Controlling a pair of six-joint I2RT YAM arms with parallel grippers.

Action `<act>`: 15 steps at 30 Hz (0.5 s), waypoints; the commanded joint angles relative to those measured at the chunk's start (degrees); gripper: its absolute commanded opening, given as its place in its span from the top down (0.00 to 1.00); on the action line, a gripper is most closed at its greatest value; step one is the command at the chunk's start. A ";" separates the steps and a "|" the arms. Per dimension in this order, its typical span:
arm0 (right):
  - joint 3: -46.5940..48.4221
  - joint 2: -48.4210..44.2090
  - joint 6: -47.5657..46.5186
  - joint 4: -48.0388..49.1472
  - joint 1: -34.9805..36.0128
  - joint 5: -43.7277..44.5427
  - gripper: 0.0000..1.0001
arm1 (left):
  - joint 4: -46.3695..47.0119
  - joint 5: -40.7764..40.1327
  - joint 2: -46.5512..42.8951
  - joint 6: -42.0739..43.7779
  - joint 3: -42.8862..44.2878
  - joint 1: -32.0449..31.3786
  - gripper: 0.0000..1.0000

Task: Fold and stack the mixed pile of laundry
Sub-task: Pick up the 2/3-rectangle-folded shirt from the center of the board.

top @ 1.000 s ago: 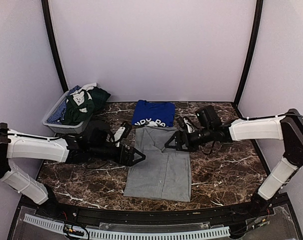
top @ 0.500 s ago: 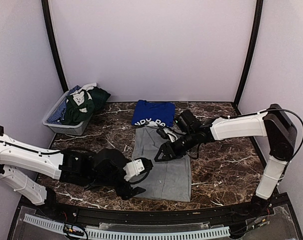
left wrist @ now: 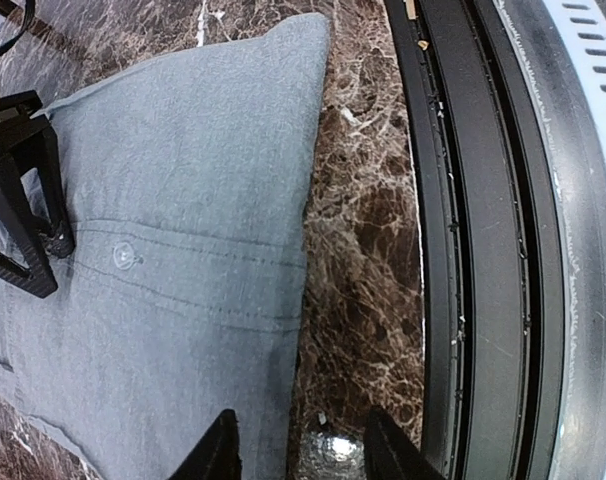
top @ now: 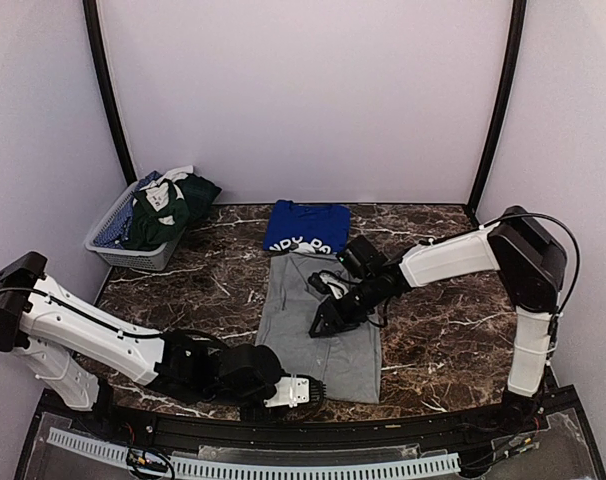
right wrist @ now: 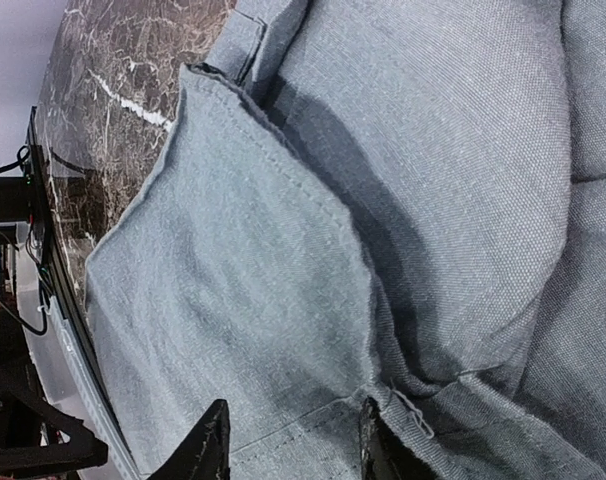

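Laundry lies in three places on your dark-brown marbled table (top: 183, 290). The light-grey collared polo shirt (top: 333, 360) is spread flat in the middle, collar toward the back wall and hem toward the arm bases. Just behind its collar you see the folded royal-blue T-shirt with white print (top: 305, 226). The remaining pieces, a dark-green garment (top: 173, 212) and a blue patterned one (top: 111, 230), are heaped in the grey mesh basket (top: 123, 256) at the back left corner, well apart from the polo.

Your left gripper (left wrist: 301, 430) is down at the polo's near edge, close to the black rail (left wrist: 463, 250) along the table front. Its fingers stand partly apart, one over the grey cloth and one over bare marble, with the shirt's edge running between them. They are not yet pinching the cloth. A small button (left wrist: 123, 256) on a stitched band shows further up the cloth.

Your right gripper (right wrist: 293, 410) is on the middle of the polo, right of centre. Its fingers are also partly apart, with a loose fold of grey fabric between the tips. Whether they grip that fold you cannot tell.
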 commanded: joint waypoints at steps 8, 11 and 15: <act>0.43 4.79 -1.90 0.74 0.45 0.69 0.66 | 11.68 -8.82 6.80 7.46 0.14 -2.07 0.61; 0.26 5.33 -2.11 0.94 0.46 0.58 0.67 | 11.76 -9.64 9.25 9.54 0.23 -2.89 0.60; -0.05 5.82 -2.25 1.24 0.45 0.42 0.67 | 11.94 -11.64 11.24 10.21 -0.25 -3.37 0.58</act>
